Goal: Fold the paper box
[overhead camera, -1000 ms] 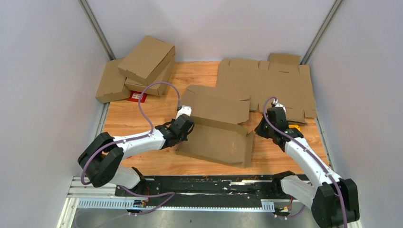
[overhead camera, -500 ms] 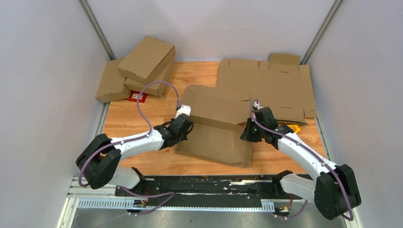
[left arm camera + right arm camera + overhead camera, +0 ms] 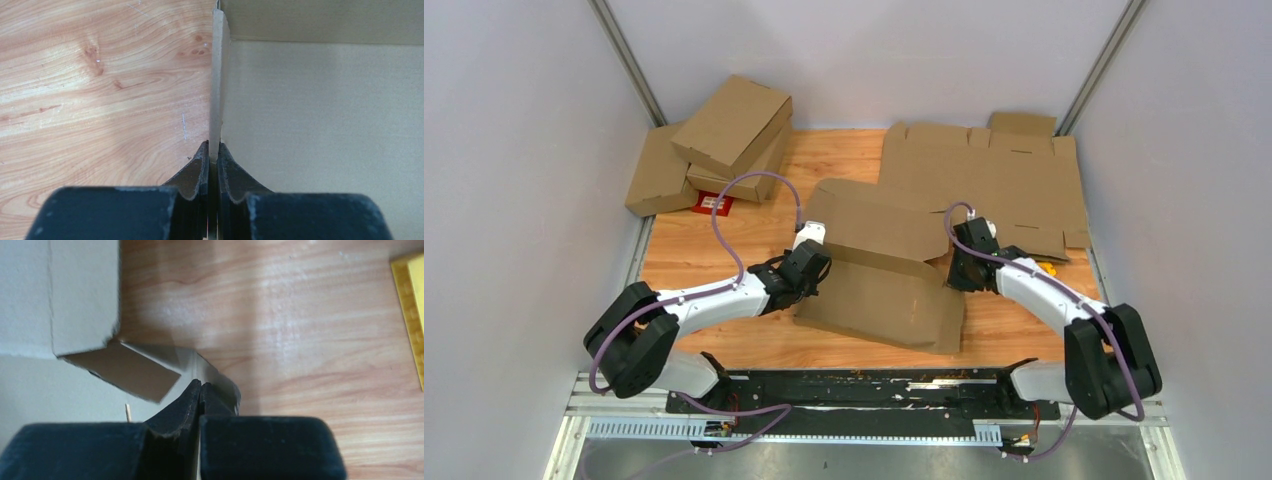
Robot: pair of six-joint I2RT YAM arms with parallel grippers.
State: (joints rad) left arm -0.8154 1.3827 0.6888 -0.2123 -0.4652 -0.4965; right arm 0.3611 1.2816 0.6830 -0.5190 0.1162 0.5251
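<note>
The paper box (image 3: 884, 285) lies half-folded mid-table, its lid panel (image 3: 879, 215) lying open toward the back. My left gripper (image 3: 814, 266) is shut on the box's left side wall; in the left wrist view the thin wall edge (image 3: 219, 75) runs straight into the closed jaws of that gripper (image 3: 213, 146), with the box floor (image 3: 325, 125) to the right. My right gripper (image 3: 956, 270) is at the box's right edge. In the right wrist view this gripper (image 3: 200, 384) has its jaws closed on nothing, apparently pressed against the inside of the thin right side wall, beside a loose corner flap (image 3: 125, 370).
Several finished mailer boxes (image 3: 724, 135) are piled at the back left beside a red label (image 3: 712, 203). Flat cardboard blanks (image 3: 999, 175) lie at the back right. A yellow item (image 3: 1046, 268) sits right of my right gripper, also in the right wrist view (image 3: 412, 305). Grey walls enclose the table.
My right arm moved lower at the box's right edge. The box's right side has shifted a little outward. The left arm stayed put.
</note>
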